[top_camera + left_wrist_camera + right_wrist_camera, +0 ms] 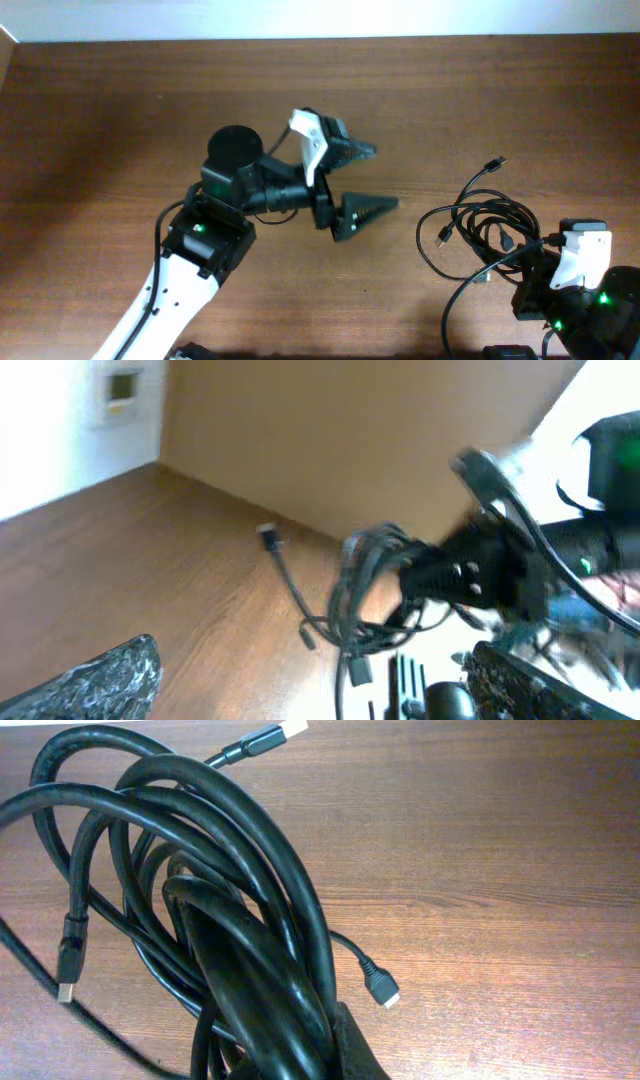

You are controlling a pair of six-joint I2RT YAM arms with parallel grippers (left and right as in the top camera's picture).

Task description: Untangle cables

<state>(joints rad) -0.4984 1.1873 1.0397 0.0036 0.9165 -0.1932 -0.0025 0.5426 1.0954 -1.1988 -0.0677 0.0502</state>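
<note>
The cables (487,228) hang as one tangled bundle of thin black cords above the table's right side, with one plug (497,162) reaching out toward the far edge. My right gripper (528,276) is shut on the near right part of the bundle. In the right wrist view the cables (225,900) loop thickly over its jaws, and one finger (356,1048) shows beside them. My left gripper (386,178) hangs open over the middle of the table, left of the bundle and apart from it. Nothing is between its fingers (105,682). In the left wrist view the cables (365,595) hang ahead of that gripper.
A pale wall runs along the table's far edge (320,40). The left arm (205,240) crosses the table's near left part. The right arm's wrist and gripper fill the near right corner. Loose plugs (381,988) hang in the air around the bundle.
</note>
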